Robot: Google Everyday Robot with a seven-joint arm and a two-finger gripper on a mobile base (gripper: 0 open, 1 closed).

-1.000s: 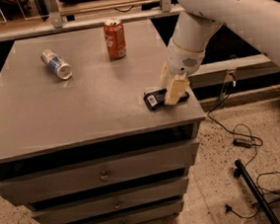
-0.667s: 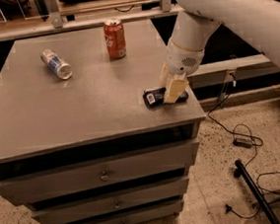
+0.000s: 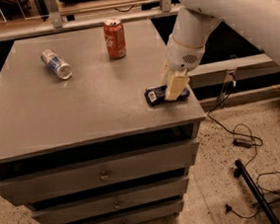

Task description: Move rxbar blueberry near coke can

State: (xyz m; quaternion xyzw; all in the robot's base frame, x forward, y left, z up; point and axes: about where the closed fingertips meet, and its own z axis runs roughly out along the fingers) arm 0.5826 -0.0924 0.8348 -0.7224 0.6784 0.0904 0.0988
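The rxbar blueberry (image 3: pixel 154 95), a flat dark-blue bar with a white patch at its left end, is near the front right corner of the grey table (image 3: pixel 80 110). My gripper (image 3: pixel 173 85) holds the bar from above, with its cream fingers (image 3: pixel 177 86) closed across the bar's middle. The bar is just lifting off the table top. The red coke can (image 3: pixel 115 38) stands upright at the back middle of the table, well apart from the bar.
A silver-and-blue can (image 3: pixel 56 64) lies on its side at the back left. The table's right edge is just beside the bar. Drawers (image 3: pixel 104 176) are below. Cables and a black pole (image 3: pixel 251 185) lie on the floor at right.
The gripper and the bar have moved slightly up together.
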